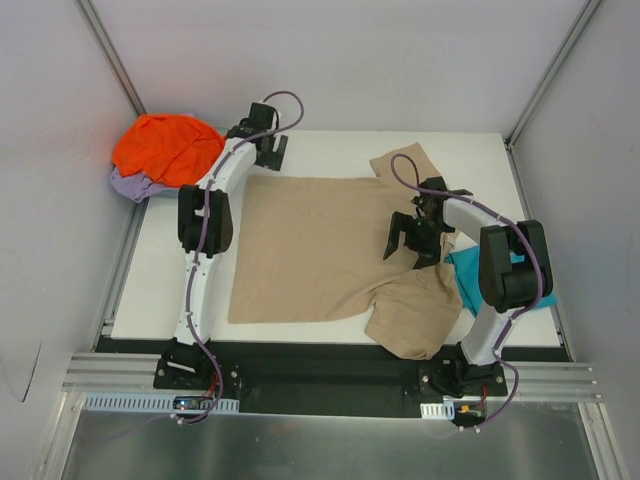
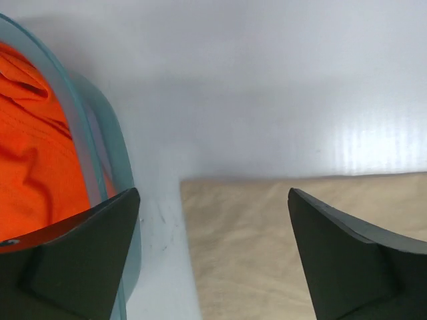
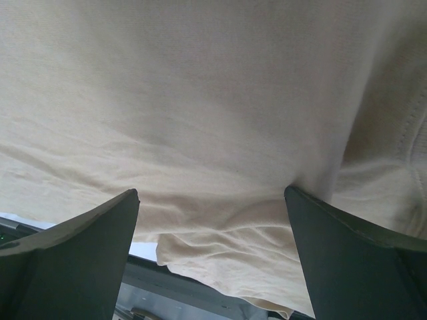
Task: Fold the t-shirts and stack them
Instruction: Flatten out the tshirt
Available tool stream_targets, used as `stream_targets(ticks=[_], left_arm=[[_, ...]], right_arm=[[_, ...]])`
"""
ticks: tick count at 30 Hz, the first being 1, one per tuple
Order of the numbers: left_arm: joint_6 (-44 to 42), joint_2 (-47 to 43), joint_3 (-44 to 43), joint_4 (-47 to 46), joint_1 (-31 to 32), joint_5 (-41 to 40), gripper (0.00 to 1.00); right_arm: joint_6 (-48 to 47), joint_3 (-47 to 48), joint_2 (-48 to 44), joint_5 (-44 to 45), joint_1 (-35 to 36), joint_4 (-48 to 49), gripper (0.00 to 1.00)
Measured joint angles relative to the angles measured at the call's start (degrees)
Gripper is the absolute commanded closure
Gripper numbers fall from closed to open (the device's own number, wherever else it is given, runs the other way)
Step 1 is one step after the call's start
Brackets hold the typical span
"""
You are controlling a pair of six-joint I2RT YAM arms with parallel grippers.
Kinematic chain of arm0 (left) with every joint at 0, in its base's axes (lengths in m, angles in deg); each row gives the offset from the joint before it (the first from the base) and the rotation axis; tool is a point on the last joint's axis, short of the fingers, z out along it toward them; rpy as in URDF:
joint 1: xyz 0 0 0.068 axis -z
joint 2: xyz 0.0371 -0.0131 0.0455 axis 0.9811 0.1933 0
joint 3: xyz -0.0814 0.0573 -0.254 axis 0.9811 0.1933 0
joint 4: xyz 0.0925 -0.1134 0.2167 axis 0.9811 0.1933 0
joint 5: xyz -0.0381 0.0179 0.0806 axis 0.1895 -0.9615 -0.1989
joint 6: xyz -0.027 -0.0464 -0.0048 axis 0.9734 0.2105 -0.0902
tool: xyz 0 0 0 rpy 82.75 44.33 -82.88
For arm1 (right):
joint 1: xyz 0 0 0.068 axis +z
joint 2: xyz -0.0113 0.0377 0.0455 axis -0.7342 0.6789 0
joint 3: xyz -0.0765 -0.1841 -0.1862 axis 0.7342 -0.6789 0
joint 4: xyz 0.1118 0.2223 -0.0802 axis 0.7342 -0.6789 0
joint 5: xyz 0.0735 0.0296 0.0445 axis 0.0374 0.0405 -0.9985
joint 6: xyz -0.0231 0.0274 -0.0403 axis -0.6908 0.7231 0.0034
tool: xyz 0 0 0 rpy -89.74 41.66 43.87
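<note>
A tan t-shirt (image 1: 320,250) lies spread flat on the white table, its near right sleeve (image 1: 415,320) bunched and hanging over the front edge. My left gripper (image 1: 268,155) hovers open at the shirt's far left corner (image 2: 267,240), nothing between its fingers (image 2: 80,260). My right gripper (image 1: 410,243) is open just above the shirt's right side (image 3: 213,120), holding nothing. An orange t-shirt (image 1: 165,148) is heaped at the far left on a lavender one (image 1: 130,185). A teal t-shirt (image 1: 468,275) lies at the right, partly hidden by my right arm.
A translucent teal-grey basin (image 2: 100,133) holds the orange shirt (image 2: 33,147) just left of the left gripper. Grey walls enclose the table on three sides. A black rail (image 1: 320,365) with both arm bases runs along the near edge.
</note>
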Motion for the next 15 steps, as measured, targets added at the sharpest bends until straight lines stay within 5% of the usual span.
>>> stream_targets(ticks=[9, 15], left_arm=[[-1.2, -1.5, 0.5, -2.1, 2.7, 0.8, 0.01], [0.3, -10.8, 8.9, -1.8, 4.3, 1.9, 0.01]], right_arm=[[-1.5, 1.8, -0.1, 0.8, 0.0, -2.1, 0.03], [-2.8, 8.3, -1.3, 0.8, 1.1, -4.0, 0.03]])
